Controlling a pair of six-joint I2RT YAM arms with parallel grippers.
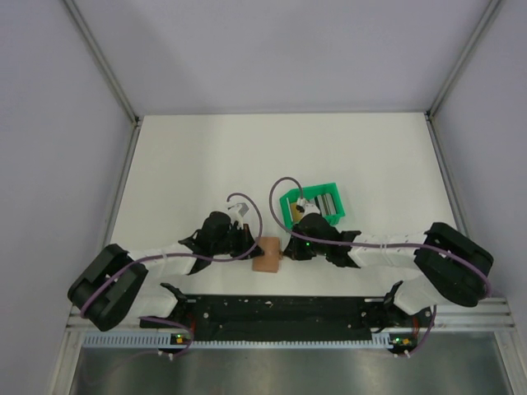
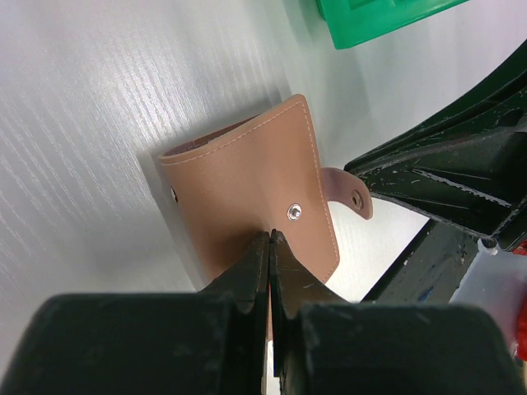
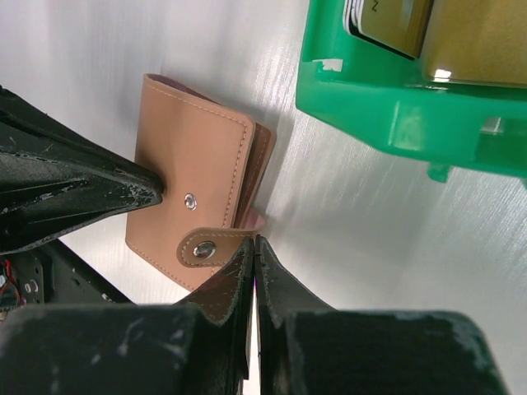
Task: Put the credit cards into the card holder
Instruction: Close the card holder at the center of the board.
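Note:
The tan card holder (image 1: 266, 255) lies folded on the white table between my two grippers, its snap strap (image 3: 206, 247) undone and sticking out to the side. My left gripper (image 2: 270, 236) is shut, its tips resting on the holder's face (image 2: 239, 189) just beside the snap stud (image 2: 293, 212). My right gripper (image 3: 255, 240) is also shut, its tips against the root of the strap with nothing visibly between them. The credit cards (image 3: 473, 41), a gold one and a grey one beside it, stand in the green tray (image 3: 395, 107) behind the holder (image 3: 198, 156).
The green tray (image 1: 288, 210) sits just behind the right gripper (image 1: 285, 247), clear of the left gripper (image 1: 254, 247). Both arms reach inward from the black base rail (image 1: 280, 309). Grey walls enclose the table on three sides.

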